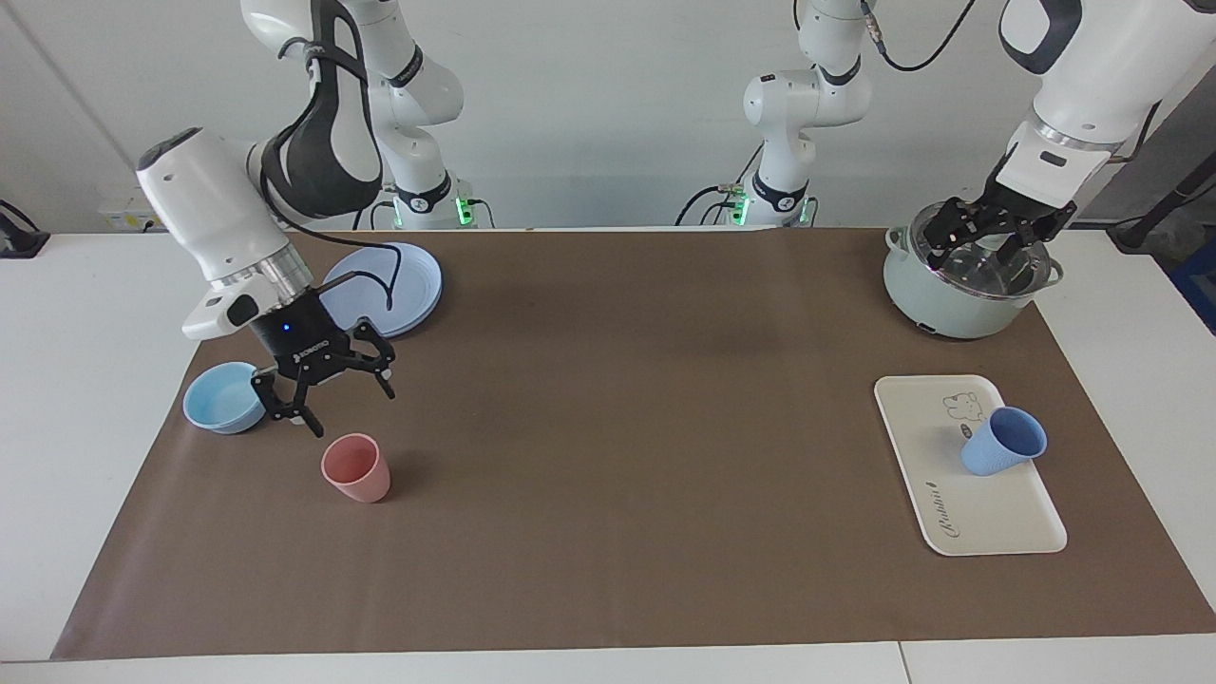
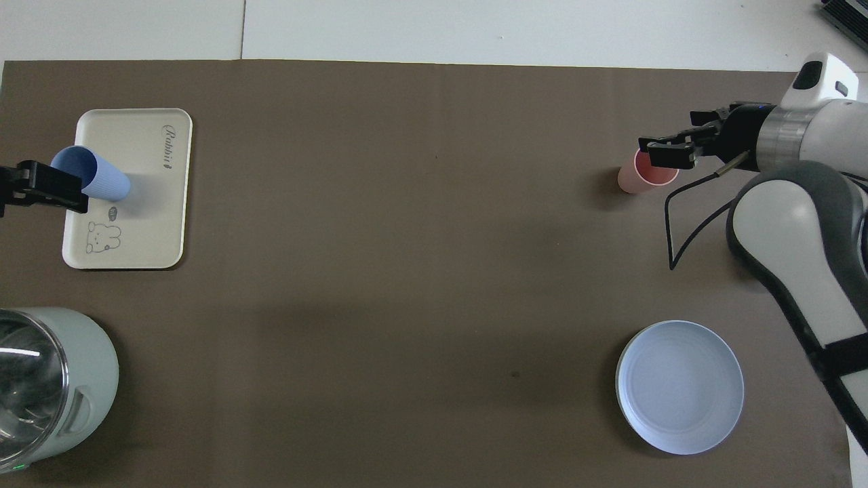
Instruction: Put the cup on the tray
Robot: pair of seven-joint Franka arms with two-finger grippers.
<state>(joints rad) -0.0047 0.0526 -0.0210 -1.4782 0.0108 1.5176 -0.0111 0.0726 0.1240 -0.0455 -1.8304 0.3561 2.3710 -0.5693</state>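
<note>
The periwinkle-blue cup (image 1: 1002, 442) stands upright on the cream-white tray (image 1: 988, 518), next to the animal drawing, at the left arm's end of the table. It also shows in the overhead view (image 2: 91, 175) on the tray (image 2: 135, 135). My left gripper (image 1: 988, 237) is open and empty, raised over the table, apart from the cup. In the overhead view its tips (image 2: 41, 186) overlap the cup's rim. My right gripper (image 1: 332, 399) is open and empty, in the air between the light-blue bowl and the pink cup; it also shows in the overhead view (image 2: 661, 154).
A pink cup (image 1: 358, 467) stands upright at the right arm's end. A light-blue bowl (image 1: 223, 399) and a round blue plate (image 1: 389, 285) lie nearer to the robots than it. A pale-green pot with a glass lid (image 1: 964, 285) stands nearer to the robots than the tray.
</note>
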